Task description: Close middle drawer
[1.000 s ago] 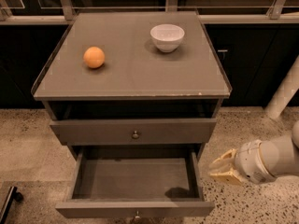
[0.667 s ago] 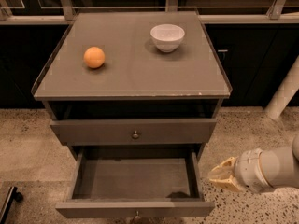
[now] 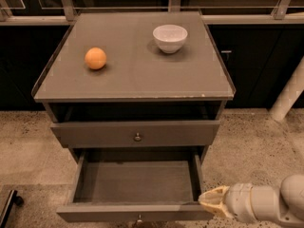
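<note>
The middle drawer [image 3: 135, 182] is pulled far out of the grey cabinet [image 3: 133, 82]. Its shallow grey box is empty, and its low front [image 3: 104, 213] with a small knob [image 3: 139, 218] lies at the bottom edge of the view. My gripper [image 3: 209, 201], with yellowish fingers pressed together in a point, is at the lower right. Its tip is at the right front corner of the drawer, and I cannot tell whether it touches. The top drawer [image 3: 135, 133], with a taller front and a larger knob, stands slightly out.
An orange [image 3: 95, 58] and a white bowl [image 3: 170, 37] sit on the cabinet top. A white post [image 3: 289, 96] leans at the right. A dark object [image 3: 8, 205] lies on the speckled floor at the lower left. Dark cabinets line the back.
My gripper has moved down and to the left, from beside the drawer's right wall to its right front corner. The drawer has not visibly moved.
</note>
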You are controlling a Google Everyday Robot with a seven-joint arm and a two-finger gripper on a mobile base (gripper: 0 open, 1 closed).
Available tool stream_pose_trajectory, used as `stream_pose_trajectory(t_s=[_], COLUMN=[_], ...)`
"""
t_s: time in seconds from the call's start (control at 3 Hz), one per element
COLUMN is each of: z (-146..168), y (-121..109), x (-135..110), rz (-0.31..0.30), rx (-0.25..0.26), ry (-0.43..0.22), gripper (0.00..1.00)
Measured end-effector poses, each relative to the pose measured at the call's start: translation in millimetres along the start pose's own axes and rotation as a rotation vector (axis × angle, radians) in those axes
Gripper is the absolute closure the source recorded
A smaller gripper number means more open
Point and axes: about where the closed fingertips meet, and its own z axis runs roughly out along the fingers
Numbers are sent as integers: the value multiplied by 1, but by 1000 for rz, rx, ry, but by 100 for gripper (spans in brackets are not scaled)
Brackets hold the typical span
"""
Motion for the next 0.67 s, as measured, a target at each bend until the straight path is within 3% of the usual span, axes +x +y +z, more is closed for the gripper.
stream_pose_trajectory(t_s=[0.33, 0.67], z=[36, 58], y=[0, 3], x=[30, 51], rz=[79, 135], rx=[-20, -46], ry=[-71, -93], gripper=[100, 100])
